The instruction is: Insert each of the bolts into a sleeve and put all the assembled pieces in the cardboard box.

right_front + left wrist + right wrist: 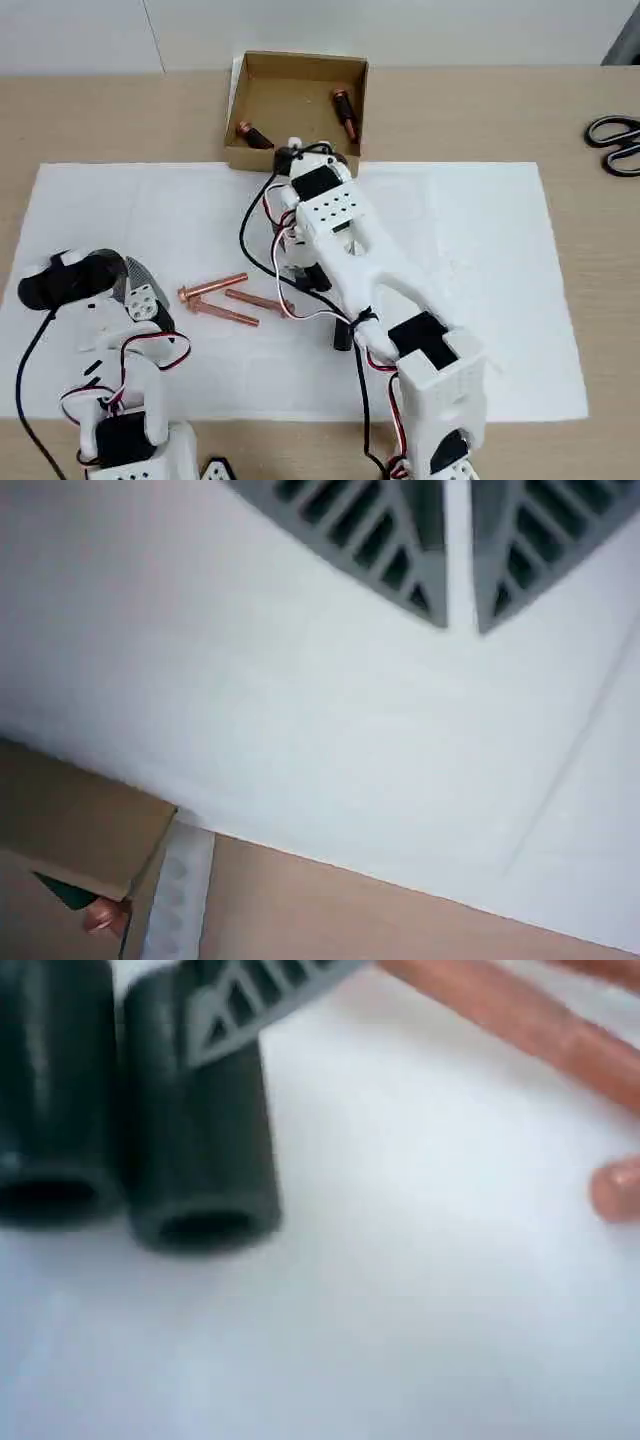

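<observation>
A wooden tabletop [100, 110] carries a white paper sheet [480, 300]. The cardboard box [295, 100] sits at the sheet's far edge, with two sleeved bolts [345, 112] inside. Three bare bolts [215, 288] lie on the sheet, left of centre. The right hand [240, 1005] is over one of two black sleeves [200, 1150] set side by side near the bolts; whether it is open or closed cannot be told. The left hand [462, 620], at the near left, is almost closed and empty.

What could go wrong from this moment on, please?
1. The two sleeves lie touching side by side, so gripping one may roll the other away.
2. The bolts lie close together and near the sleeves, so the right arm could knock them out of place.
</observation>
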Action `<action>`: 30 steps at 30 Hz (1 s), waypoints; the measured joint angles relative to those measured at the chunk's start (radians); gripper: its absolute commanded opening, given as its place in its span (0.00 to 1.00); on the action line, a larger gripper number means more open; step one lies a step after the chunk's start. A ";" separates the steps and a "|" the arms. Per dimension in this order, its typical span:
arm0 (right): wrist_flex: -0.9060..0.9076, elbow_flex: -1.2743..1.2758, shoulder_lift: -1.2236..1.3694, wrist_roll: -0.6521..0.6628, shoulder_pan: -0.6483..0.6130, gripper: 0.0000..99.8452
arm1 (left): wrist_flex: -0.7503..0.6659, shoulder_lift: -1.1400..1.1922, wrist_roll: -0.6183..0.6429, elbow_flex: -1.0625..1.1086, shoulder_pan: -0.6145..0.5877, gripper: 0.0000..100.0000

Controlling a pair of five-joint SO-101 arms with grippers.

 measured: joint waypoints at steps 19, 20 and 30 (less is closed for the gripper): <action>-0.012 -0.014 0.077 0.021 -0.006 0.02 | 0.000 0.000 0.000 0.000 0.000 0.01; -0.012 -0.014 0.077 0.043 -0.006 0.02 | 0.000 0.000 0.000 0.000 0.000 0.01; 0.025 -0.072 0.098 0.230 0.003 0.18 | 0.000 0.000 0.000 0.000 0.000 0.01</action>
